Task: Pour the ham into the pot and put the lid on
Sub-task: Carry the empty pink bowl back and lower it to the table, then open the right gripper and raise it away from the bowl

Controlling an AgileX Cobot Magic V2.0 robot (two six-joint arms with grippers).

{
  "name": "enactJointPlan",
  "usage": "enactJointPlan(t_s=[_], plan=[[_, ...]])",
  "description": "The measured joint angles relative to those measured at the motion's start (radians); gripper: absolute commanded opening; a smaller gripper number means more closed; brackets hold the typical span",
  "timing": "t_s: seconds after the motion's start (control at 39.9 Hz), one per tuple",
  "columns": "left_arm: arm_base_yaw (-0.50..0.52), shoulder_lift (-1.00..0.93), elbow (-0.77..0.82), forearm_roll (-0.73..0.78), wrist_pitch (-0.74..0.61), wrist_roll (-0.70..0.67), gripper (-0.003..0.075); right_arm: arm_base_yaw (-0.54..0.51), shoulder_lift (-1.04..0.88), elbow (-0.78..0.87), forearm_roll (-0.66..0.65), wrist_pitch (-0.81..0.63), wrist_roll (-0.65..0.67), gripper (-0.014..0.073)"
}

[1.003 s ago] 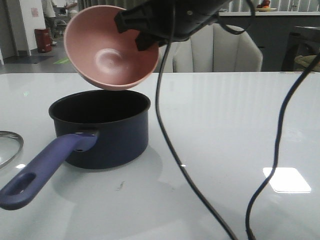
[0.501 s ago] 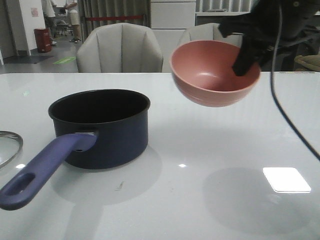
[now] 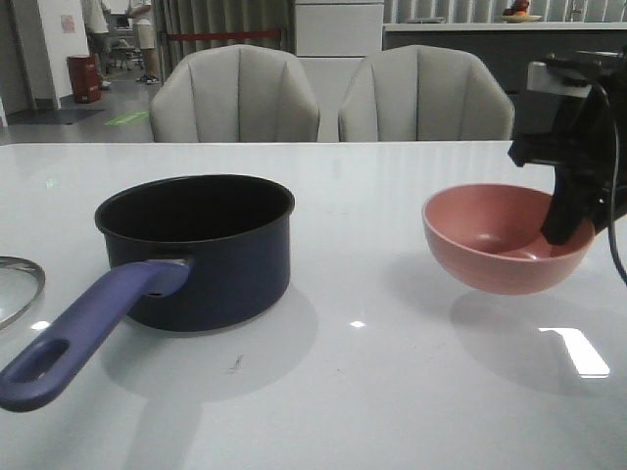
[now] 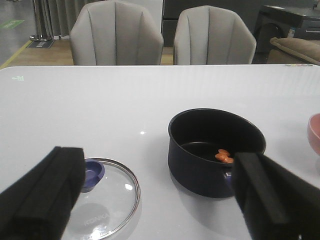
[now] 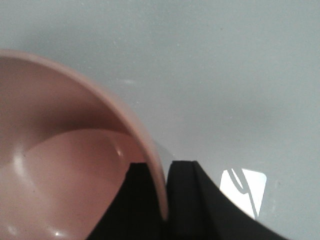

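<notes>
I'm pinching the rim of the empty pink bowl [image 3: 506, 238] in the right gripper [image 5: 165, 200], hovering it just above the table [image 3: 392, 392], so I'm easing it down level before letting go. The ham [image 4: 224, 156] is lying in the pot [image 3: 201, 248]. My left gripper [image 4: 160, 195] is hanging wide open near the lid [image 4: 102, 197], which is lying flat beside the pot.

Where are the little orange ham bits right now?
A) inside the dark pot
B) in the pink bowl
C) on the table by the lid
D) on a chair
A: the left wrist view shows the ham lying inside the pot, and the bowl looks empty.
</notes>
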Motion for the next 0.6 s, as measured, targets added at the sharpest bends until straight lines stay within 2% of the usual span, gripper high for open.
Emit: enactJointPlan(t_s=[0.15, 0.25, 0.43, 0.6], plan=[[0.0, 0.0, 0.0, 0.0, 0.0, 0.0, 0.0624, 0.0, 0.029, 0.0, 0.0, -0.006, 0.002, 0.0382], [0.0, 0.0, 0.0, 0.0, 0.0, 0.0, 0.0624, 0.0, 0.032, -0.002, 0.0, -0.017, 0.002, 0.0469], [0.0, 0.0, 0.0, 0.0, 0.0, 0.0, 0.0624, 0.0, 0.006, -0.005, -0.006, -0.01, -0.006, 0.0472], [0.0, 0.0, 0.0, 0.0, 0.0, 0.0, 0.0624, 0.0, -0.124, -0.005, -0.014, 0.025, -0.059, 0.0472]])
